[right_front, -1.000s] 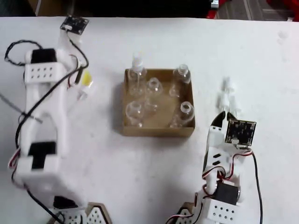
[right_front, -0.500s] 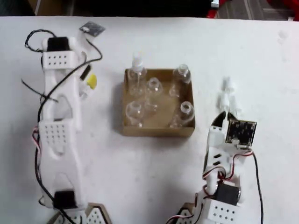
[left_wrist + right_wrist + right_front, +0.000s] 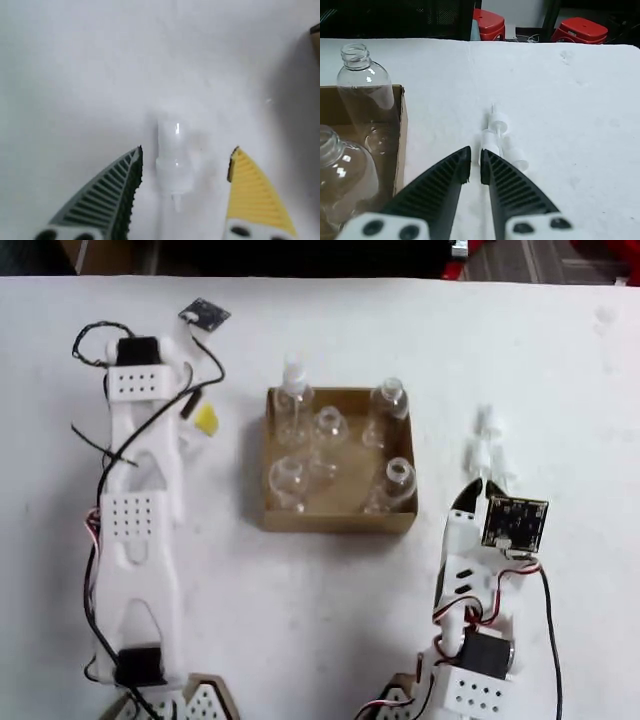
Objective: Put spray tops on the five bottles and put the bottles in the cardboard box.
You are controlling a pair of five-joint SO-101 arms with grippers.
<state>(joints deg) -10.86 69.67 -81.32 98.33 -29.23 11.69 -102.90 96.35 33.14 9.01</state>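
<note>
Left gripper [image 3: 187, 148] wide open, astride a spray top [image 3: 172, 145]

White arms [image 3: 135, 525], black cables [image 3: 548, 625]

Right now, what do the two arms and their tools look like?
The left arm and right arm are white plastic with black motor blocks, dotted panels, and black and red wiring. The left tool has one grey ribbed jaw, one yellow; the right tool, two black.
</note>
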